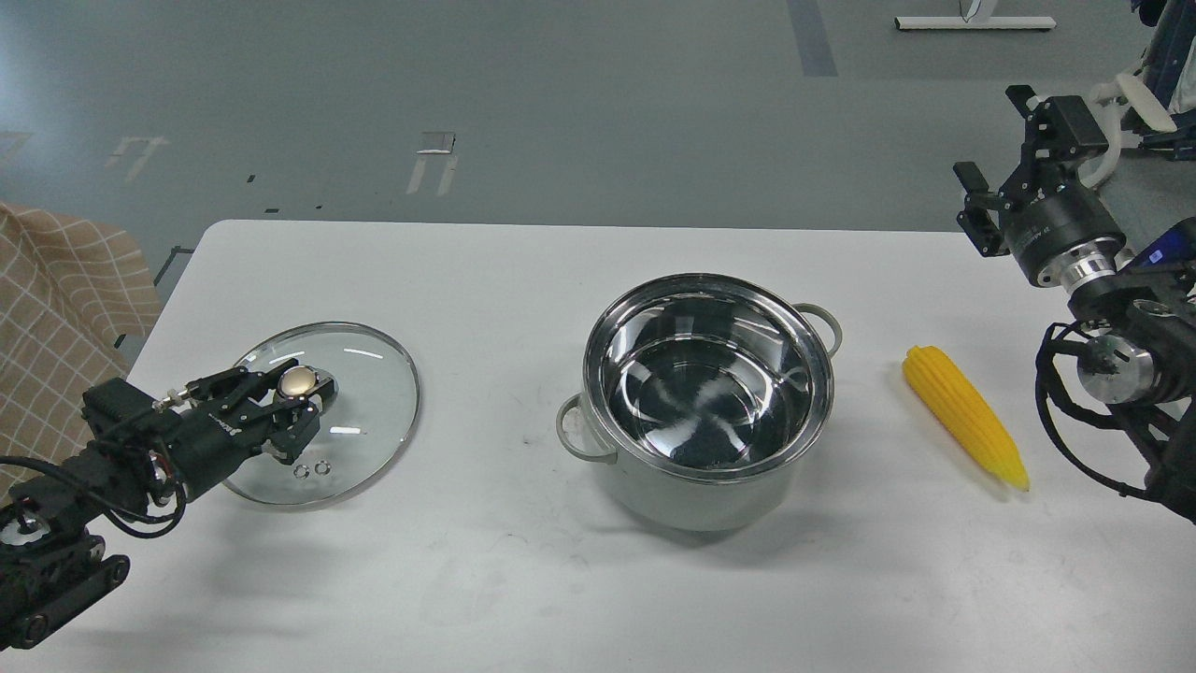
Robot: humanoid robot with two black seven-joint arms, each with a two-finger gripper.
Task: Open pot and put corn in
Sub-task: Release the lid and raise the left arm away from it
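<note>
My left gripper (301, 397) sits over the glass lid (374, 411), its black skeletal fingers (291, 427) spread on either side of the rounded brass-coloured knob (298, 380); whether the pads press the knob or just flank it I cannot tell. The lid lies flat on the white table (486, 579), a clear shallow dome ringed by a thin steel band, with two small metal eyelets showing through the glass near its front edge. It rests well apart from the pot (707, 495), on the pot's left.

The pot stands uncovered near the middle of the table: round, with a matte pale grey-green wall, a bright polished steel rim and a mirror-like interior that throws back streaky reflections. Two small loop handles stick out, one at front left, one at back right. Nothing lies inside it.

The corn (964, 414) lies on the table to the right of the pot, apart from it, a bright yellow cob with ridged kernel rows, blunt at the far end and tapering to a point toward the front right.

My right gripper (1000, 159) hangs above the table's far right edge, raised clear of the corn, its two black fingers parted with nothing between them. Behind it come a black cylindrical wrist and silver machined collars.

A beige checked cloth (56, 308) shows at the left edge
</note>
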